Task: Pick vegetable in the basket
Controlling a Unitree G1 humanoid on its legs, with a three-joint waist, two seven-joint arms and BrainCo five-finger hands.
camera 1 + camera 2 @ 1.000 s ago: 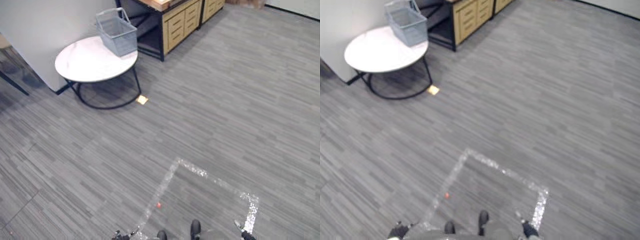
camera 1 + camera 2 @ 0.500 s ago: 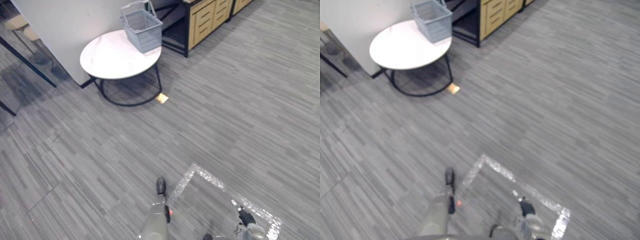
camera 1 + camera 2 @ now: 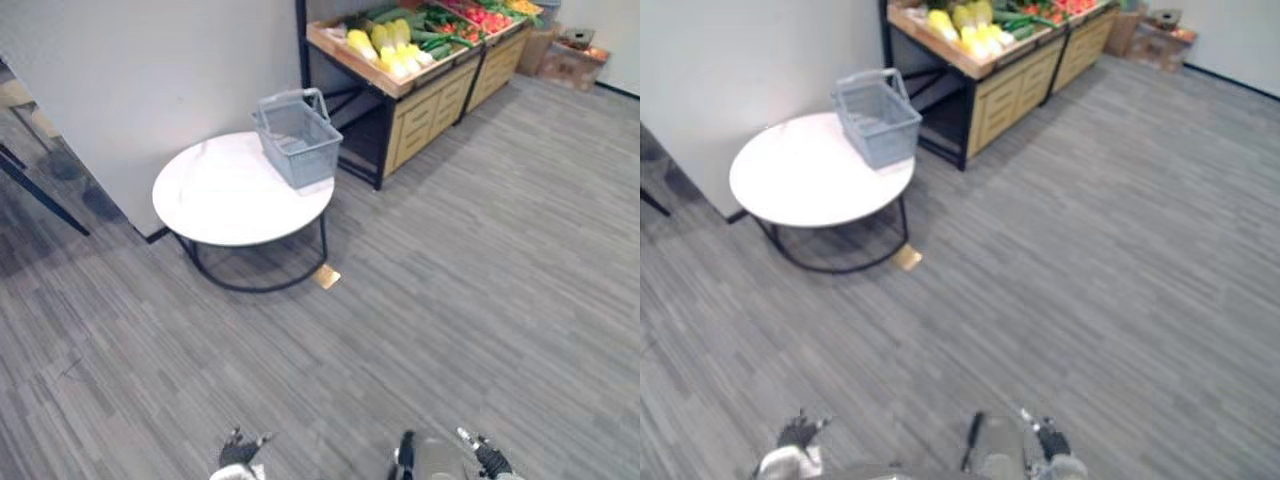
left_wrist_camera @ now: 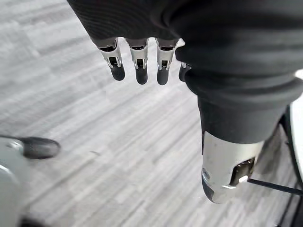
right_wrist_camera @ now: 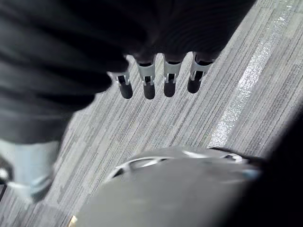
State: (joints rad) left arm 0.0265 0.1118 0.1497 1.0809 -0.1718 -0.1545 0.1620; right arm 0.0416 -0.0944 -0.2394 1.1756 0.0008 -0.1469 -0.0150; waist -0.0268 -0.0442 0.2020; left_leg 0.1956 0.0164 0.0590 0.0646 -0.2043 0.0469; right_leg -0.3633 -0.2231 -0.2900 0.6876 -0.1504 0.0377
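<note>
A grey plastic basket (image 3: 296, 138) with its handle up stands on the far edge of a round white table (image 3: 220, 200). Behind it, a wooden produce stand (image 3: 432, 78) holds yellow vegetables (image 3: 385, 42), green cucumbers (image 3: 437, 38) and red ones (image 3: 482, 17). My left hand (image 3: 240, 452) and right hand (image 3: 486, 460) hang low at the near edge, far from the table. In the left wrist view the left hand's fingers (image 4: 137, 61) point straight down over the floor, holding nothing. The right hand's fingers (image 5: 156, 78) do the same.
A small yellow tag (image 3: 326, 277) lies on the grey plank floor by the table's black ring base. A white wall (image 3: 150, 70) backs the table. Cardboard boxes (image 3: 570, 52) sit beyond the stand. Dark chair legs (image 3: 40, 190) show at the left.
The whole picture has shifted, so the camera moved: the table and basket sit more central, the produce stand has come into view, and the taped floor square has left it.
</note>
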